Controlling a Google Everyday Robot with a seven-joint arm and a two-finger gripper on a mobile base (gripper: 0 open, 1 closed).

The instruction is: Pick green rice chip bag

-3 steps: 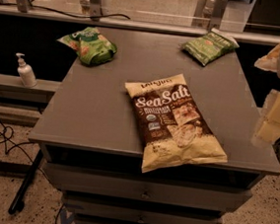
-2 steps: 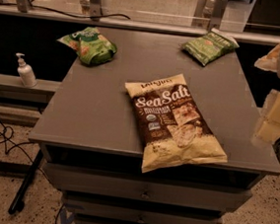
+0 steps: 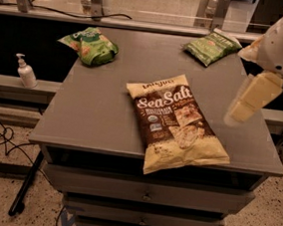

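Hanging at the right edge of the desk, the gripper sits well apart from the green rice chip bag, which lies at the far left corner of the top, crumpled and glossy. The gripper is fully open.

The main risk, as I judge it, is a wrong pick. A flatter dark green bag lies at the far right corner, much nearer the gripper, and a reach guided by colour alone could land on it. The large brown Sea Salt bag lies between gripper and target, its lower end hanging over the front edge. A low sweep across the desk could nudge it off. The target also lies close to the left edge, so a push instead of a clean pinch could slide it off, and its slick, puffy skin may slip out of a shallow grasp.

All three bags look sealed, so their contents are hidden. The drawers beneath the desk are shut, and nothing inside shows. A pump bottle stands on the ledge to the left.
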